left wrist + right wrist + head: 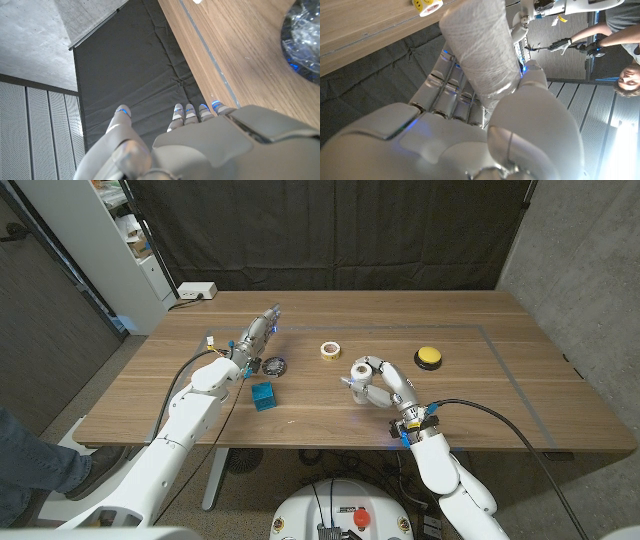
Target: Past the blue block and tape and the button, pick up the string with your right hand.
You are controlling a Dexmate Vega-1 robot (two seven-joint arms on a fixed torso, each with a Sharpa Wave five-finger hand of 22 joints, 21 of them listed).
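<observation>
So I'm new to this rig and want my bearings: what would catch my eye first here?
First, the right hand near the table's middle, gripping a white spool of string. Next, the bright yellow button just beyond that hand and the yellow tape at centre. Over on the left, a blue block sits beside the left arm, whose hand reaches away across the table.
</observation>
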